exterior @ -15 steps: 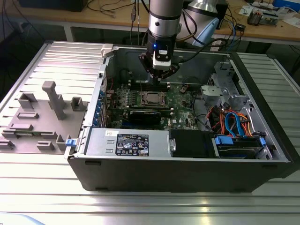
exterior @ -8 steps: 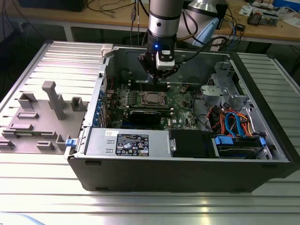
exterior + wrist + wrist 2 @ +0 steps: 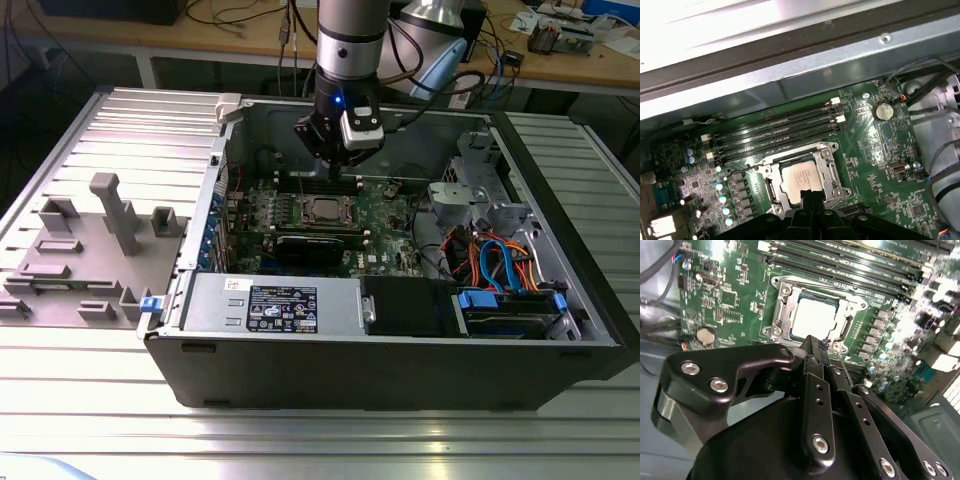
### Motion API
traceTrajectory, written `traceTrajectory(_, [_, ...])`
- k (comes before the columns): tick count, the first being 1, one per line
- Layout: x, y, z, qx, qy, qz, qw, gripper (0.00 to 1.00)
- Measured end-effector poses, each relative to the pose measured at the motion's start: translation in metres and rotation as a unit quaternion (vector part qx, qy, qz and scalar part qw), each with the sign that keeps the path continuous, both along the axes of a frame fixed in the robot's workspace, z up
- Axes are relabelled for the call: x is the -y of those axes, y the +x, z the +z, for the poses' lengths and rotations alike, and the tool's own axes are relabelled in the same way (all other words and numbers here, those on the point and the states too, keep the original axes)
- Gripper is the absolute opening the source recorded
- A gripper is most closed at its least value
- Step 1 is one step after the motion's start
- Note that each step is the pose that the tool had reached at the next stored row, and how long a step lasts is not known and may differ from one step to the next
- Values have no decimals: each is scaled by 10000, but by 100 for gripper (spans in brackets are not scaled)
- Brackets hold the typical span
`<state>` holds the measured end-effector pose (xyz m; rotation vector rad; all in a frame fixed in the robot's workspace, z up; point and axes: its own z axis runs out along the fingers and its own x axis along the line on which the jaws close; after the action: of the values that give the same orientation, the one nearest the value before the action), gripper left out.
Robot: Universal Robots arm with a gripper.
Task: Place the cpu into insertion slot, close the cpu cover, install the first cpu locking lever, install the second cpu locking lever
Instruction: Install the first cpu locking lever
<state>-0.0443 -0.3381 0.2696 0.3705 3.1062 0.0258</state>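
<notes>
cpu cover (image 3: 781, 300): appears to lie flat, framing the chip.
cpu (image 3: 814, 320): seated in the insertion slot (image 3: 327, 210), with its top showing through the cut-out.
gripper (image 3: 820, 344): fingers pressed together and empty, hovering above the socket's near edge, chip just beyond the tips.

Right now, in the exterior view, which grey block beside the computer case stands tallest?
The post with the wide head, in the middle of the group. It rises well above the low blocks around it.
</notes>
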Motion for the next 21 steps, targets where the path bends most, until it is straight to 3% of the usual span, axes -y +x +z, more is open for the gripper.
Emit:
traceTrajectory(2, [0,0,-2,0,-1,381,9993,11])
traceTrajectory(3, [0,0,-3,0,0,578,9983,11])
traceTrajectory(4, [0,-1,-3,0,0,661,9978,11])
traceTrajectory(15, [0,-15,-3,0,0,707,9975,11])
traceTrajectory(17, [0,-16,-3,0,0,834,9965,11])
traceTrajectory(20, [0,-17,-4,0,0,1109,9938,11])
traceTrajectory(21, [0,-17,-4,0,0,1119,9937,11])
